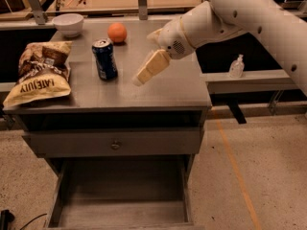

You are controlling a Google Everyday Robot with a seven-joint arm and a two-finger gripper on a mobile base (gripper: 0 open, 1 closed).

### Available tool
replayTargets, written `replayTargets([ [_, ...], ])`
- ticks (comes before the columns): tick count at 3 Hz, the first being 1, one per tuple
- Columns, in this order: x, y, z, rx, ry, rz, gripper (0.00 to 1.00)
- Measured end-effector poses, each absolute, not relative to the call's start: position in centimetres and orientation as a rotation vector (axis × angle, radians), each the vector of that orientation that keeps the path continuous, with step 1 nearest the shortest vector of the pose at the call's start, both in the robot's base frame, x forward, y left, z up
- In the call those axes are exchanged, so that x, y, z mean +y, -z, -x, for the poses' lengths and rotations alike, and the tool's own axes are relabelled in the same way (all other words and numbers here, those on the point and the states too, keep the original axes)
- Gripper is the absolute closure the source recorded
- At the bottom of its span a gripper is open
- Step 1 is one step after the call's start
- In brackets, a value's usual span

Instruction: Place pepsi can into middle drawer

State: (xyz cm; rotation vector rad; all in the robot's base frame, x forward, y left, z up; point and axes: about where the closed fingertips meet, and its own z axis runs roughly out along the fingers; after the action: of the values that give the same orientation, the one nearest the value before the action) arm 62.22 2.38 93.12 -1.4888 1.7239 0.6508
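The can (104, 59) stands up straight on the counter (163, 92), a bit left of the middle. It is dark blue with a silver top. Nothing is touching it.

The drawer (120, 190) is low down at the near side, under the counter. It is pulled out, and you can see its flat grey floor. The can is not in it.

The tool (149, 68) hangs over the counter, just to the right of the can. It points down and to the left. It is near the can but not touching it, and it holds nothing. It is spread apart. The big white arm (230, 13) comes in from the far right.

The orange (117, 32) sits just behind the can, a little to the right. A chip bag (41, 73) lies to the left of the can. A white bowl (68, 24) sits at the far left corner. Above the drawer is a closed front (158, 142) with a small knob (115, 144).
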Motion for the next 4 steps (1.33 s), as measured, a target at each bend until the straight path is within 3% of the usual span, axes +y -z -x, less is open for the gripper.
replayTargets([
  [2,8.8,-92.4,-66.7,1.617,-0.781,1.408,0.00],
  [4,13.5,-92.3,-70.1,1.631,-0.753,1.462,0.00],
])
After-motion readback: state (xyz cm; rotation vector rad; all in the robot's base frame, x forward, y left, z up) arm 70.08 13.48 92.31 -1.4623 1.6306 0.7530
